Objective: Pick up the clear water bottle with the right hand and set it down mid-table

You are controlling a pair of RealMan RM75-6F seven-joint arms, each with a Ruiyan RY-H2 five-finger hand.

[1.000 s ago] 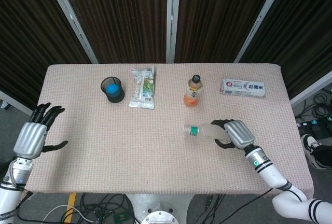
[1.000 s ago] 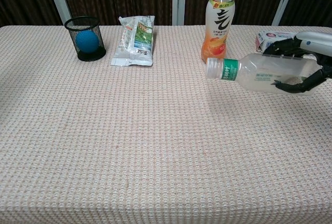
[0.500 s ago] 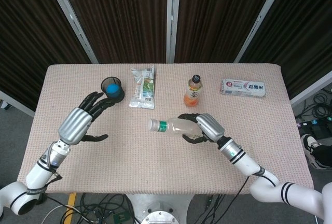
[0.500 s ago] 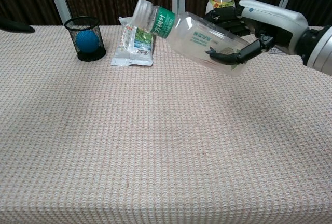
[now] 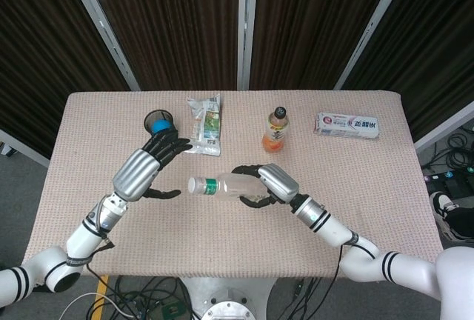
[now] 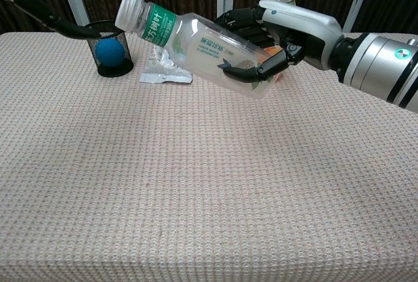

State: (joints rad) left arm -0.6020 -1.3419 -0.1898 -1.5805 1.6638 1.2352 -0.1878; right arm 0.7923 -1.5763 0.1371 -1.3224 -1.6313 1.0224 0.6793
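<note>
The clear water bottle (image 5: 222,185) with a green label and white cap lies sideways in the air above the table's middle, cap pointing left. My right hand (image 5: 268,182) grips its lower body; in the chest view the bottle (image 6: 196,38) tilts cap-up to the left, held by that hand (image 6: 287,31). My left hand (image 5: 144,168) is open with fingers spread, just left of the cap and apart from it. Only a dark fingertip (image 6: 72,29) and part of another show at the chest view's upper left.
A black mesh cup with a blue ball (image 5: 158,122), a snack packet (image 5: 204,125), an orange drink bottle (image 5: 275,130) and a white tissue pack (image 5: 348,124) stand along the far side. The woven tablecloth (image 5: 222,246) covers the table.
My right hand carried the bottle up and leftward over the table's middle. My left arm swung in from the left edge toward the bottle's cap.
</note>
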